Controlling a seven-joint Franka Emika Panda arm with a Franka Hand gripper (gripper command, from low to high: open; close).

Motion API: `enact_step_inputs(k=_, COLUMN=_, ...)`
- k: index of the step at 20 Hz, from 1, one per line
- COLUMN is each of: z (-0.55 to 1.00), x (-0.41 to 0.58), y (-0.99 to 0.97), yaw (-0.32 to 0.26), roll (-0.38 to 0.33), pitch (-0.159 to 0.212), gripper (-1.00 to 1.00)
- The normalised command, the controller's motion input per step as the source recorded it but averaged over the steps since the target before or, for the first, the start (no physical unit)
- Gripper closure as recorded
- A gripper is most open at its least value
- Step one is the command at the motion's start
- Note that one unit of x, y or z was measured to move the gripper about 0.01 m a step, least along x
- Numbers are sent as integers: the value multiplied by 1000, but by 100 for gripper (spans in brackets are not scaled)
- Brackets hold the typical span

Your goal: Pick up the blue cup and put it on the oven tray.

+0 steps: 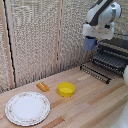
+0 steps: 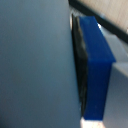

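Note:
The blue cup [image 1: 90, 44] hangs in the air, held by my gripper [image 1: 92, 38], which is shut on it. It is above the near end of the oven tray [image 1: 107, 62], a dark wire rack pulled out of the toaster oven at the exterior view's right. In the wrist view the cup's light-blue wall [image 2: 35, 65] fills most of the picture. A dark blue finger [image 2: 98, 60] with a black pad presses against that wall. The cup's handle does not show.
A yellow bowl [image 1: 66, 89] sits mid-table, with a small orange piece [image 1: 43, 87] beside it. A white patterned plate [image 1: 27, 108] lies at the front on the exterior view's left. Woven panels stand behind the wooden table [image 1: 95, 105].

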Motion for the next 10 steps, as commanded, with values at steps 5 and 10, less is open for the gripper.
enact_step_inputs(k=5, z=21, x=-2, y=-657, yaw=-74, roll=-194, pitch=218, gripper=100)
enact_step_inputs(k=10, z=-3, x=-26, y=-491, yaw=-127, roll=-123, pitch=209, gripper=100)
